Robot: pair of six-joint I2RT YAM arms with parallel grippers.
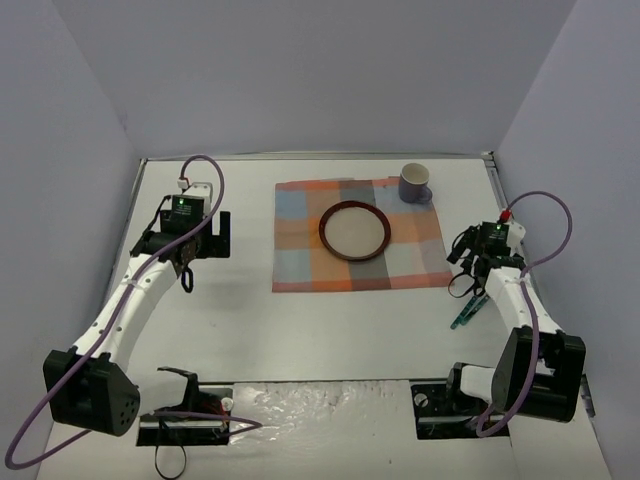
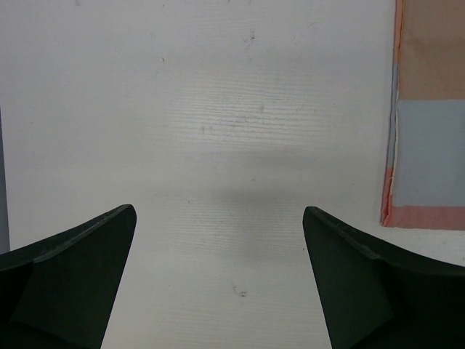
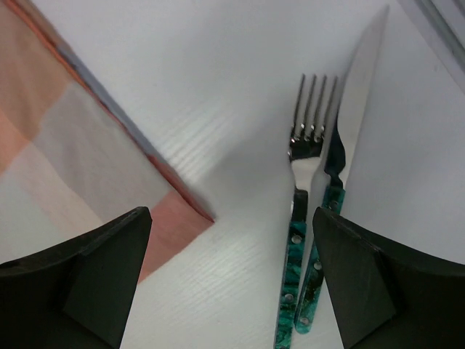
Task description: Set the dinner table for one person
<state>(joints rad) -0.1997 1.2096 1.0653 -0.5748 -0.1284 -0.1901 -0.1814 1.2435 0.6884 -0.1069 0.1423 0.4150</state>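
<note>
Left pincer (image 2: 218,211): spread wide and empty, hovering over bare bench (image 1: 300,330) just left of the plaid mat (image 1: 360,235). The mat carries the plate (image 1: 353,230) at its centre, with the mug (image 1: 414,184) at its far right corner. Right of the mat, fork (image 3: 305,167) and knife (image 3: 360,102) lie side by side on the bench, apparently touching. Right pincer (image 3: 231,211) hangs above them, spread and gripping nothing. I judge the cutlery step in hand. Next move: verify alignment — or descend squarely on one handle to reposition.
</note>
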